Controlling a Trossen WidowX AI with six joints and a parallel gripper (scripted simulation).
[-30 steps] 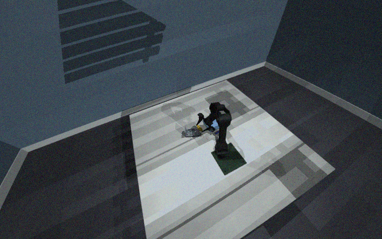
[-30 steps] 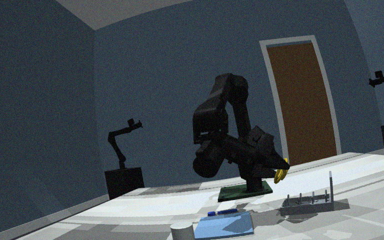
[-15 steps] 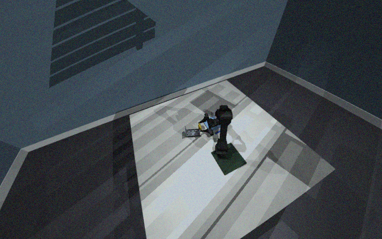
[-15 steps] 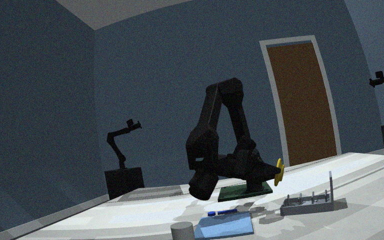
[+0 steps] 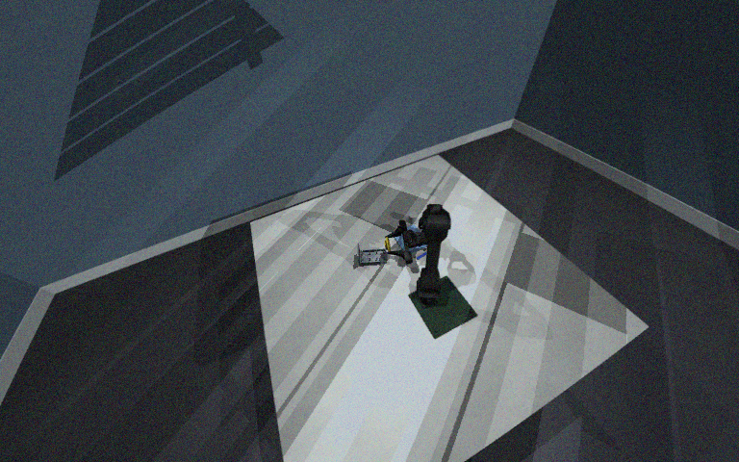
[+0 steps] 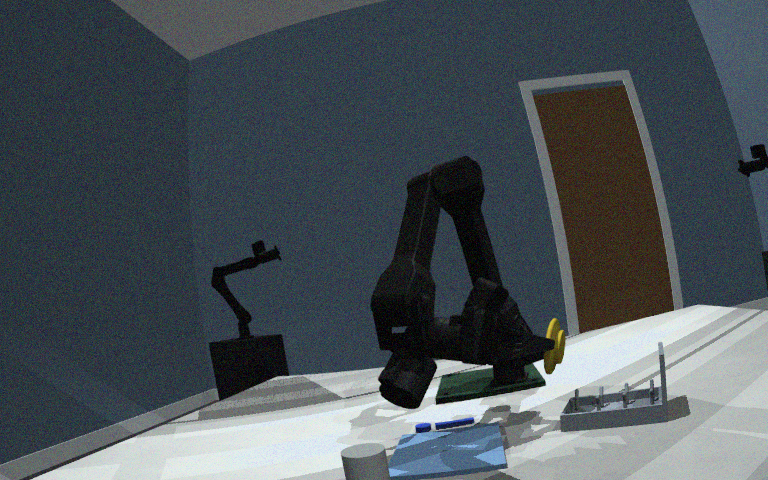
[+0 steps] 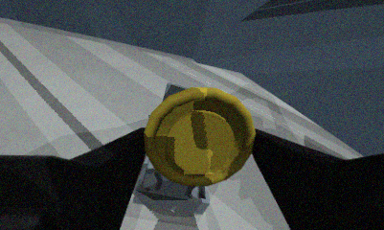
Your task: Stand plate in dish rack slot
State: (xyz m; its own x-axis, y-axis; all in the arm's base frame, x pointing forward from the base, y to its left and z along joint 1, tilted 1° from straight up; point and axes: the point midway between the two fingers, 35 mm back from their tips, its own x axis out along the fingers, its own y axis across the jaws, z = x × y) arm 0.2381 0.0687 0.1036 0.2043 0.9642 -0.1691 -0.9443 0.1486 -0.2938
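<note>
Claw (image 5: 394, 244) (image 6: 550, 344) (image 7: 198, 134) grips yellow plate (image 5: 387, 244) (image 6: 555, 347) (image 7: 199, 136) by opposite rims, near upright, likely to suit slots in rack (image 5: 371, 263) (image 6: 614, 420) (image 7: 179, 205) below, beyond it.

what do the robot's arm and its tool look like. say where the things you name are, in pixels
The matte black, chunky-jointed arm (image 5: 432, 251) (image 6: 456, 178) has thick, rounded housings and stands on a flat dark green square plate (image 5: 447, 326) (image 6: 453, 389). Its black parallel-jaw tool (image 5: 387, 244) (image 6: 552, 347) (image 7: 198, 134) has two broad fingers tapering toward their tips. No lettering or loose cables can be made out in this dim light.
</note>
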